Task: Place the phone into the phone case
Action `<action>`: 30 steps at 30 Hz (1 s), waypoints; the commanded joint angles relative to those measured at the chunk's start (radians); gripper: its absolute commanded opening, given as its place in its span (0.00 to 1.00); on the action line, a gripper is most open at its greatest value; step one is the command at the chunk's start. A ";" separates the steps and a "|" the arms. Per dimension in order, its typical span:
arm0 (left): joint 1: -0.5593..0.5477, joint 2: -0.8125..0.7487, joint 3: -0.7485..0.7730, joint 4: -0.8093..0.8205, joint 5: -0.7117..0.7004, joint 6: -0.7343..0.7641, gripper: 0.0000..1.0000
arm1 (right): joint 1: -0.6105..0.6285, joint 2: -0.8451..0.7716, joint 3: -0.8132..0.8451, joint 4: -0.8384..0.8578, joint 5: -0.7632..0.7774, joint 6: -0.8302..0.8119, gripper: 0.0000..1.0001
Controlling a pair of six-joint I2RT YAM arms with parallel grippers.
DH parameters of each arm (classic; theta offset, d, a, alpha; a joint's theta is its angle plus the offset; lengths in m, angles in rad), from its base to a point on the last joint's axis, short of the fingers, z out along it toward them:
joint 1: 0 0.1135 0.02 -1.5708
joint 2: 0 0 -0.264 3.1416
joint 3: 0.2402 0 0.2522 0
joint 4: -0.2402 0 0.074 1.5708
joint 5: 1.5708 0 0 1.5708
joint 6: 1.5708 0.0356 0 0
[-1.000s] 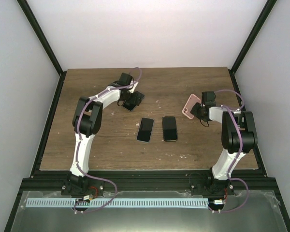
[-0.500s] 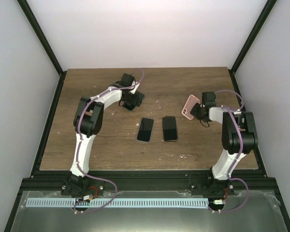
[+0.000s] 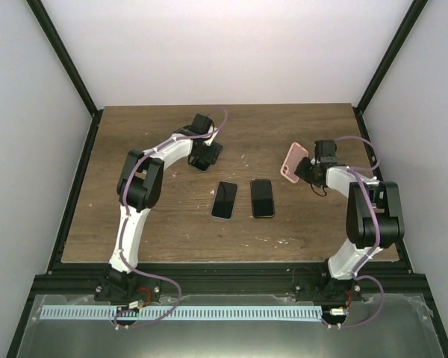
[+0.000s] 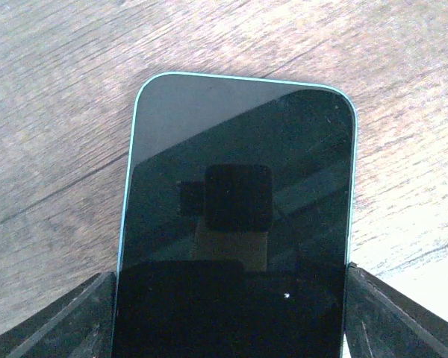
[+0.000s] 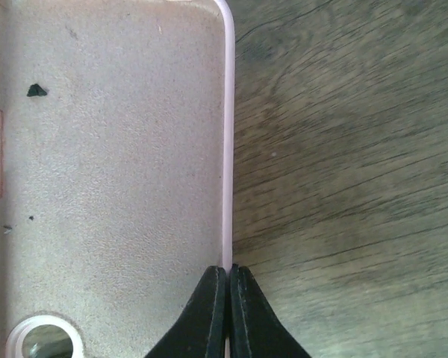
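Note:
My left gripper is shut on a black-screened phone with a teal edge, one finger on each long side, low over the wooden table at the back left. The phone fills the left wrist view. My right gripper pinches the thin side wall of an open pink phone case at the right. In the right wrist view the fingers close on the case's rim, and its beige inside faces the camera, tilted up off the table.
Two more dark phones lie side by side mid-table, one on the left and one with a gold edge on the right. Black frame rails run along the table's left and right sides.
My left gripper has closed on the phone. My right arm has shifted a little and the pink case has moved slightly away from the bases.

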 commanded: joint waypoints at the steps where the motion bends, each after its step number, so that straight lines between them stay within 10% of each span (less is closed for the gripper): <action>1: -0.003 0.008 -0.027 -0.110 -0.036 -0.060 0.69 | -0.005 -0.053 -0.024 0.000 -0.082 -0.005 0.01; 14: 0.012 -0.118 -0.092 -0.212 -0.106 -0.182 0.60 | 0.265 -0.126 -0.020 0.004 -0.130 0.097 0.01; 30: 0.130 -0.449 -0.235 -0.285 0.043 -0.286 0.59 | 0.703 0.153 0.203 0.120 -0.126 0.312 0.01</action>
